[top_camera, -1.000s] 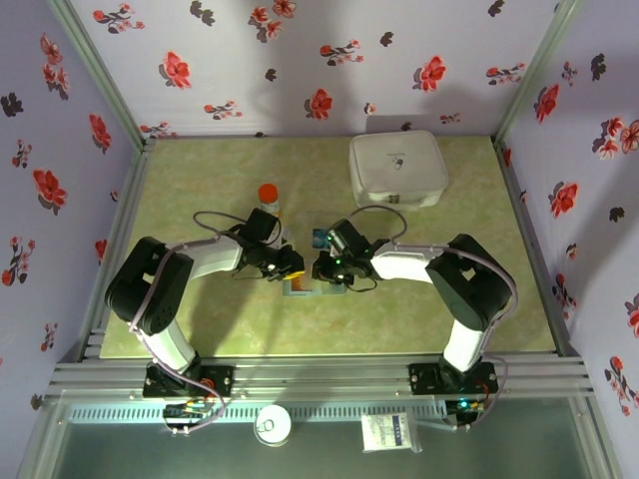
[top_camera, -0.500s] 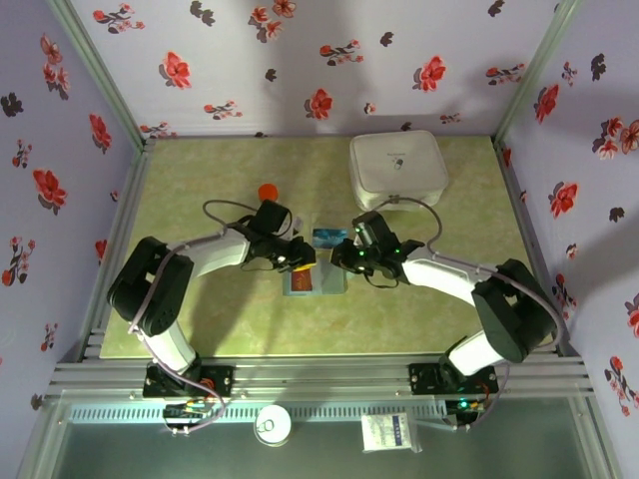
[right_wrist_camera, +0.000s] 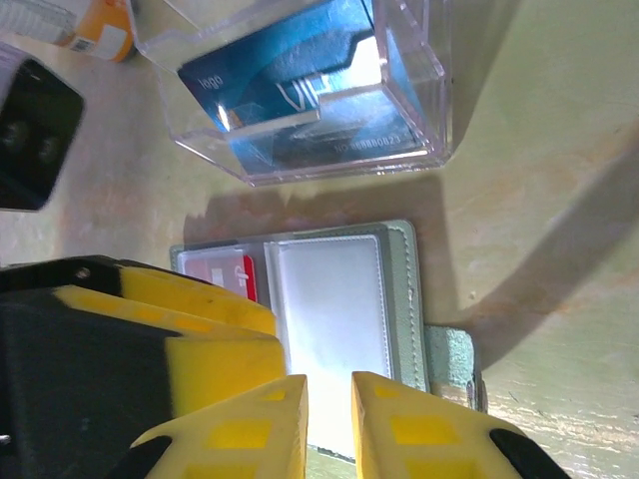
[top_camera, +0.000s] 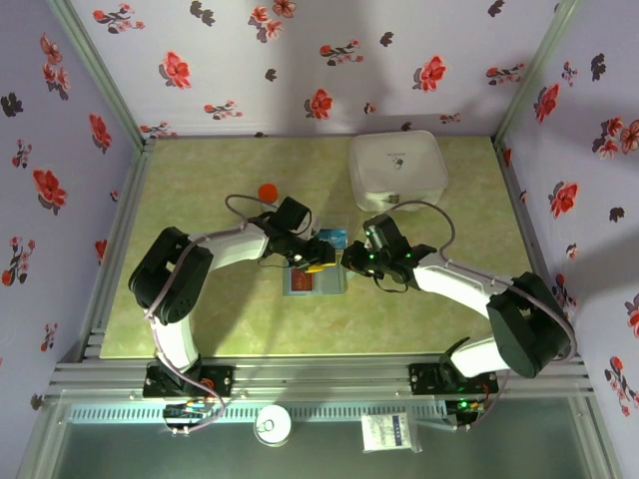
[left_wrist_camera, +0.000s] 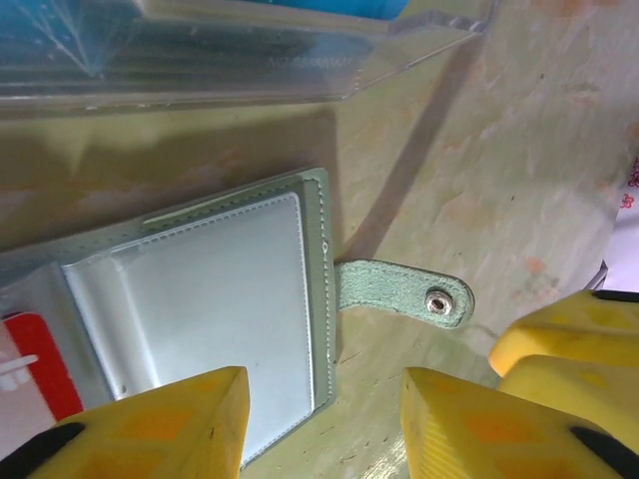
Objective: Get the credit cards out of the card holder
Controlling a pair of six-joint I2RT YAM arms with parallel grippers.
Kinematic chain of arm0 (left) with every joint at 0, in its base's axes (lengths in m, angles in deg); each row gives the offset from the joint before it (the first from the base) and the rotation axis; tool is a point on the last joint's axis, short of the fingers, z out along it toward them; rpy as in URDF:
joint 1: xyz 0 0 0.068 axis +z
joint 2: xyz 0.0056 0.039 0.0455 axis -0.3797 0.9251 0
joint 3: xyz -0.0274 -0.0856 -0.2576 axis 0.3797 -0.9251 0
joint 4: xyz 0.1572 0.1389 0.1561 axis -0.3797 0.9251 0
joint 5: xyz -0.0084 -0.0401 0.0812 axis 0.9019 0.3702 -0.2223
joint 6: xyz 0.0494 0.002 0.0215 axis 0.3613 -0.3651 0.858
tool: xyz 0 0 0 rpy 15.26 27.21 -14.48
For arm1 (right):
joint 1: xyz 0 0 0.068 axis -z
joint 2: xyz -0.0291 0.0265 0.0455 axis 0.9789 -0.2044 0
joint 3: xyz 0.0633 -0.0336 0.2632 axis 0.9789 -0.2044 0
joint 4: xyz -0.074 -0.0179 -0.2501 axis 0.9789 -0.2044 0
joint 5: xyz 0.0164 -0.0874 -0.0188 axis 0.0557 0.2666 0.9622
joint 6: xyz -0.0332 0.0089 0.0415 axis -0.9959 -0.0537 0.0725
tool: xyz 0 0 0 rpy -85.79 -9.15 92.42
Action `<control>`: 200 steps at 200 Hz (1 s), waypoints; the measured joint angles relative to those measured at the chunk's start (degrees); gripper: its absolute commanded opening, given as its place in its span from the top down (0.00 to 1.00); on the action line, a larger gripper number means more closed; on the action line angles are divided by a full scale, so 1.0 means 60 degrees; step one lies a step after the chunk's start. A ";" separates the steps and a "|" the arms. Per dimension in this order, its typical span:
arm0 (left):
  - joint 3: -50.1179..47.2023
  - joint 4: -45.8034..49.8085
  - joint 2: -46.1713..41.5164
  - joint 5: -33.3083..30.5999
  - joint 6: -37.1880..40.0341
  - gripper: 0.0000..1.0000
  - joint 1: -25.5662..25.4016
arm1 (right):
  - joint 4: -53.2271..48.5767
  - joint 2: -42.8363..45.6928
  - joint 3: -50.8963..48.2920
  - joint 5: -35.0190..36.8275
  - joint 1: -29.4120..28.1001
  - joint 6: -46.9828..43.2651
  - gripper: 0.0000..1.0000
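While the card holder (top_camera: pixel 321 282) lies opened flat on the green table (top_camera: pixel 200 200) in the top view, both grippers meet at its far edge. The left gripper (top_camera: pixel 318 262) is over the upper right part and the right gripper (top_camera: pixel 350 261) is just beside the upper right corner. A clear box (top_camera: pixel 330 238) holding a blue credit card sits just beyond the holder, between the two wrists. A white box (top_camera: pixel 397 168) stands well apart, at the back.

Left wrist view: the holder's clear pane (left_wrist_camera: pixel 210 299) and green stitched border fill the lower left, with the snap strap (left_wrist_camera: pixel 404 292) pointing right. A red credit card (left_wrist_camera: pixel 30 371) is in the pocket at the left edge. The left gripper (left_wrist_camera: pixel 324 399) has its jaws well apart with nothing between them. One finger overlaps the pane's near corner and the other is over bare table below the strap; contact cannot be judged. The right gripper's fingers (left_wrist_camera: pixel 559 324) are near the strap's tip, apart from it.

Right wrist view: the right gripper (right_wrist_camera: pixel 329 409) is drawn almost together, leaving only a thin slit with nothing seen clamped in it. The holder (right_wrist_camera: pixel 399 299) lies under the tips, its pane running down to the slit. The red card (right_wrist_camera: pixel 225 274) is just left of the pane. The blue card (right_wrist_camera: pixel 300 90) lies inside the clear box beyond.
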 measured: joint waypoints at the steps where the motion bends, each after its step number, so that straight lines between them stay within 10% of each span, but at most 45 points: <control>1: -0.0011 -0.0007 -0.0011 0.0000 0.0004 0.57 0.0007 | 0.0000 -0.0011 0.0004 -0.0007 0.0000 0.0000 0.80; 200: -0.2699 -0.0044 -0.1577 -0.0335 0.1013 0.89 0.1880 | 0.1075 -0.3464 0.1934 -0.1661 -0.1086 0.0357 0.78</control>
